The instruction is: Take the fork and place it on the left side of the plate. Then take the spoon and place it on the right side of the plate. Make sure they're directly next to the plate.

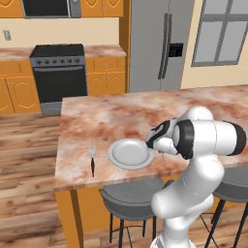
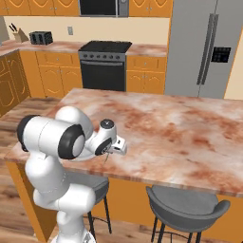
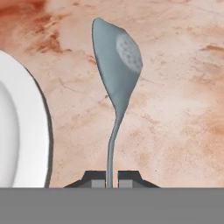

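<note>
- In the hand view the gripper (image 3: 109, 180) sits at 6 o'clock, its two dark fingertips (image 3: 95, 179) pinched tight on the thin handle of the spoon (image 3: 117, 65).
- The spoon runs from that pinch toward 12 o'clock, with a slight bend in the handle, and its silvery bowl ends near the top of the view over the marbled counter (image 3: 175, 109).
- At 9 o'clock from the spoon's handle, the plate (image 3: 22, 131) shows as a curved white rim; a strip of bare counter separates it from the spoon, so the two are near but apart.
- In the left base view the gripper (image 1: 156, 140) is at the 3 o'clock edge of the plate (image 1: 130, 153), low over the counter (image 1: 145, 111); whether the spoon touches the surface cannot be told.
- The fork (image 1: 92, 157) lies flat at 9 o'clock from the plate, just beside its rim, black handle toward the near counter edge, tines pointing to 12 o'clock.
- Two grey stools (image 1: 131, 196) stand under the near edge of the counter.
- Further back, at 11 o'clock, stands a dark oven (image 1: 58, 77) among orange cabinets (image 1: 104, 77); at 1 o'clock, a grey refrigerator (image 1: 160, 43).
</note>
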Robot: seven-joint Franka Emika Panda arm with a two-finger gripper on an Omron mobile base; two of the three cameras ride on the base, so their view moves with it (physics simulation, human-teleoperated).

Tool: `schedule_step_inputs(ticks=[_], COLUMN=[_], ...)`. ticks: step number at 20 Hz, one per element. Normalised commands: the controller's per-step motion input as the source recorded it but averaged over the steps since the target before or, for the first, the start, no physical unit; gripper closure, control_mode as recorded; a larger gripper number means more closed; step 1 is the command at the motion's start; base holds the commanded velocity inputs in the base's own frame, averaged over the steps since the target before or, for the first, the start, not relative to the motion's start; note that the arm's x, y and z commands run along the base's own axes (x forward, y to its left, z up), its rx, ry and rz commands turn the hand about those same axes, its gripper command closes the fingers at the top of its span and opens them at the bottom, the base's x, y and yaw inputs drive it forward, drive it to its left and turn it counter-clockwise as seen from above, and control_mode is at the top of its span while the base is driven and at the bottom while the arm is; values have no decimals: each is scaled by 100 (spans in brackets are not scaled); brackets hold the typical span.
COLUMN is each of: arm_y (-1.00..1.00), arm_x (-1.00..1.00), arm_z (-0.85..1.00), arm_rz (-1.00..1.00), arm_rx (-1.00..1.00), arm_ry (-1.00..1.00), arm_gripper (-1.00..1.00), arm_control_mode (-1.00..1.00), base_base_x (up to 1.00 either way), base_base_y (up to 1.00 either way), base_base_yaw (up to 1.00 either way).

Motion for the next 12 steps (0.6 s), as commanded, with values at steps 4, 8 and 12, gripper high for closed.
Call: schedule_step_inputs(ticks=[4, 8, 12], arm_y=[0, 0, 0], arm_x=[9, 11, 7], arm_z=[-26, -28, -19], arm_rz=[0, 0, 0], arm_rx=[0, 0, 0], arm_ry=[1, 1, 0], arm_gripper=[100, 100, -100], arm_control_mode=[-100, -100, -100], base_base_x=[0, 0, 0], base_base_y=[0, 0, 0], base_base_yaw=[0, 0, 0])
